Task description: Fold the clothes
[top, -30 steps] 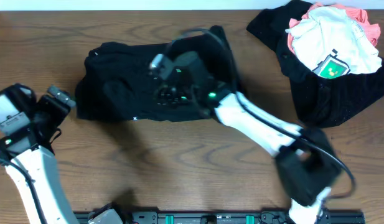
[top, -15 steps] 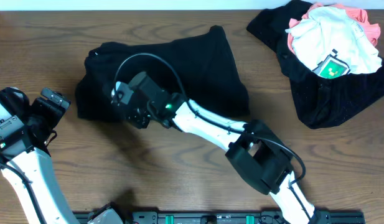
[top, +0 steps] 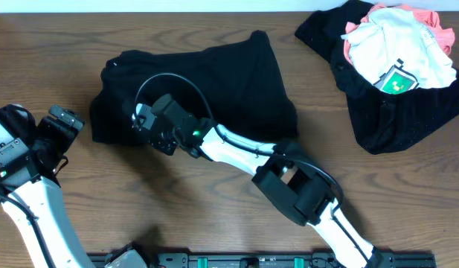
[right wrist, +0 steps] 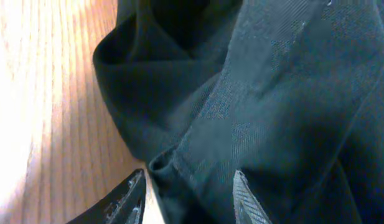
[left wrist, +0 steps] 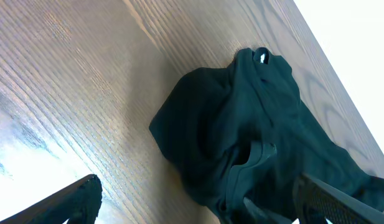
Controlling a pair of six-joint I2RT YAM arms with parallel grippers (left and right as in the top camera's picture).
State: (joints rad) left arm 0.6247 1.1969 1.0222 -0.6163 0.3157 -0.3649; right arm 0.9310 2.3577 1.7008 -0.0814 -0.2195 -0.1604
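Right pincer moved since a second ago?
Yes. The right pincer has gone left over the black shirt, from its middle to its near left edge.

Four garments are lying on one counter (top: 177,216): a black garment (top: 229,82) at center, a second black garment (top: 393,123) at right, one white garment with green print (top: 396,45) and one coral-pink garment (top: 350,50). Two robot arms, the left arm (top: 36,208) and the right arm (top: 236,145), are sharing the counter.

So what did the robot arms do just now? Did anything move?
The right gripper swept left across the black shirt, from its middle to its lower-left edge. Its fingers now stand apart around a fold there. The left gripper stayed open beside the shirt, the shirt lay where it was, and the pile of clothes in the far corner did not change.
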